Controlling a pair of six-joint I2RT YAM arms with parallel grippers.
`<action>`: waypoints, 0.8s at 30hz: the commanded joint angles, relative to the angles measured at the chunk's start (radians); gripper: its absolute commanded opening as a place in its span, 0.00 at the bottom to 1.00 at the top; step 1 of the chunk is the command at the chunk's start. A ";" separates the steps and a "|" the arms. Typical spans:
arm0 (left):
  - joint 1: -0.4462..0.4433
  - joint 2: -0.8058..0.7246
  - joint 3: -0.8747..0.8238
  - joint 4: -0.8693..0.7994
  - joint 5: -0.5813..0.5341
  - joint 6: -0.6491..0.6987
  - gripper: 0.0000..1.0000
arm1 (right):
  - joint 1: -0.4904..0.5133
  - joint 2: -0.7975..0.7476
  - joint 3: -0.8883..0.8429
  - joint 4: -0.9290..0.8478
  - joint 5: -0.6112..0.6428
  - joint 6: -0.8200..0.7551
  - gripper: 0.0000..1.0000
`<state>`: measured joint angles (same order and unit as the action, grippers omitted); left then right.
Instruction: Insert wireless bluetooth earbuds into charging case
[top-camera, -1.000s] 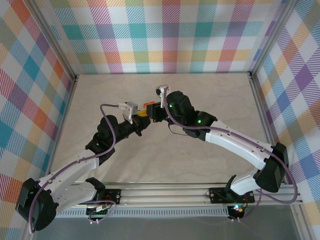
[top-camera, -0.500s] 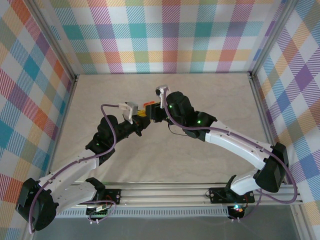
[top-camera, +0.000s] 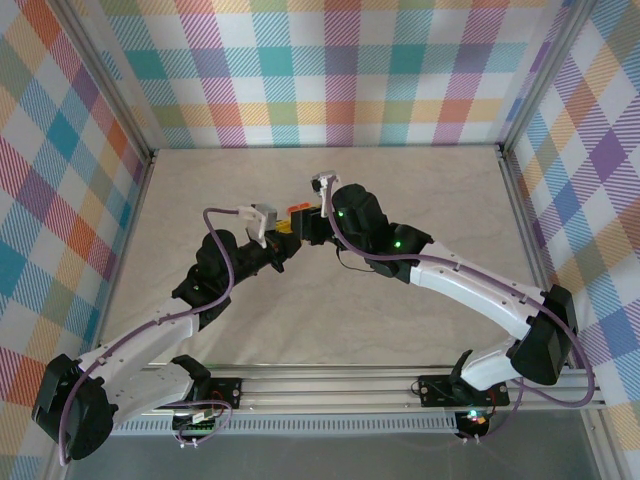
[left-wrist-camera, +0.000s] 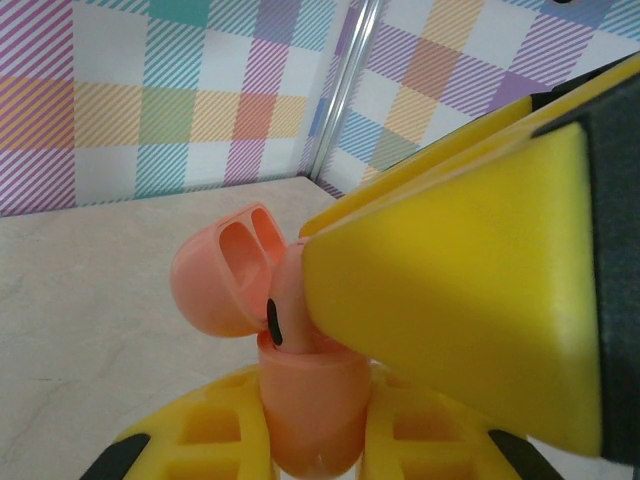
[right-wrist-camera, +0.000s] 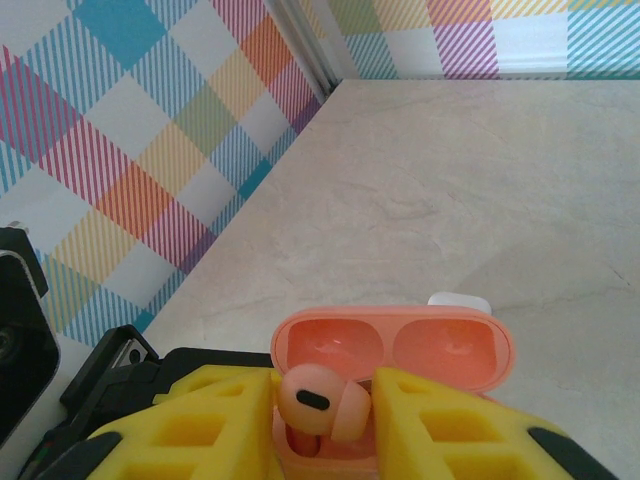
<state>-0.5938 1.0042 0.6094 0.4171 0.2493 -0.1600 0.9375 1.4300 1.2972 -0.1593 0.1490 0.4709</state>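
Right wrist view, nearest first. The right gripper (right-wrist-camera: 322, 425) is opening around one pink earbud (right-wrist-camera: 315, 400), bud end up and stem pointing down into the case (left-wrist-camera: 310, 410). From the left wrist, the left gripper (left-wrist-camera: 310, 445) is clamped on the case body from both sides and holds it upright. The earbud sits at the case mouth, leaning a little toward the open lid (left-wrist-camera: 225, 275). I cannot tell how deep the stem is.

Step in hand, as I judge it: seating this earbud.
- Keep the left grip steady; the case must not twist.
- Straighten the earbud so the stem lines up with its socket, then push straight down.
- The right finger is very close to the lid, so avoid any sideways drift.
- Open fully only once the bud end sits flush in the case; letting go sooner may let it tip out.

Count:
- cases: 1, pink, lid open
- hollows in the lid: 2
- pink earbuds: 1, between the right gripper's fingers
- just behind the lid, a white piece (right-wrist-camera: 458, 300) shows: 1, mostly hidden, so earbud or not I cannot tell

Farthest back is the plaid wall (right-wrist-camera: 150, 130).
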 joint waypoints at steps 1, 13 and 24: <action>-0.006 -0.021 0.035 0.118 -0.004 0.016 0.00 | 0.007 0.006 -0.006 -0.095 0.021 0.010 0.33; -0.006 -0.019 0.029 0.106 0.000 0.019 0.00 | 0.007 -0.007 0.032 -0.134 0.013 0.020 0.37; -0.006 -0.007 0.024 0.108 0.023 0.020 0.00 | 0.007 -0.051 0.095 -0.186 -0.043 -0.009 0.38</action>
<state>-0.5938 1.0050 0.6094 0.4370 0.2607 -0.1596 0.9375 1.4044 1.3457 -0.2813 0.1452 0.4801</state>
